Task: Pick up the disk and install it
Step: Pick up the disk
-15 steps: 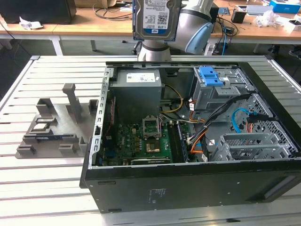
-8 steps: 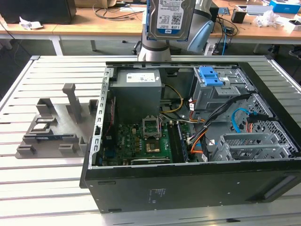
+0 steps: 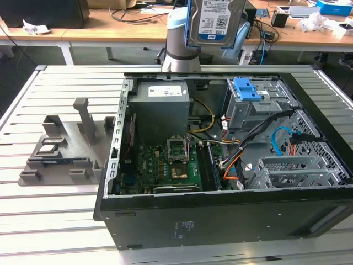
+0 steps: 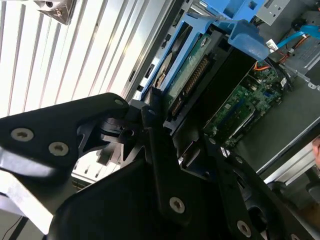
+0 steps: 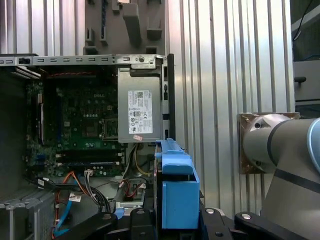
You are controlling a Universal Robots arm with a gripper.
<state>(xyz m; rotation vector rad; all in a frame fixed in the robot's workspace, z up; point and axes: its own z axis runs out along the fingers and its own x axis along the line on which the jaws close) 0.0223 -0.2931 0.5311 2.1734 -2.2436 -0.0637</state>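
I have the disk (image 3: 216,21) in the jaws, which are closed on it across its blue rails (image 5: 177,187); in the first wrist view the black fingers (image 5: 141,218) sit on either side of the blue plastic. In the exterior view the disk hangs on edge, high above the far side of the open computer case (image 3: 220,218), with its label facing the camera. It is well clear of everything inside and touches nothing but the jaws. I judge this to be the carry phase, with the lift done and the seating not yet made. Below it sit the grey power supply (image 3: 161,104) and, towards the exterior view's right, the drive cage (image 3: 259,107) with a bare blue bracket (image 3: 246,88) on top. To do this well I would watch the second wrist view, where the disk's connector edge (image 4: 192,82) faces back up toward the gripper, and hold the rails square to the cage opening, never tilted. The loose cables (image 3: 282,138) and orange leads (image 3: 230,165) near the cage are what I most expect to snag. So I want the approach slow and straight, and the grip firm enough that the disk cannot pivot between the jaws. The grey fixture (image 3: 60,149) on the tabletop (image 3: 55,226) stands well apart and is not a concern.
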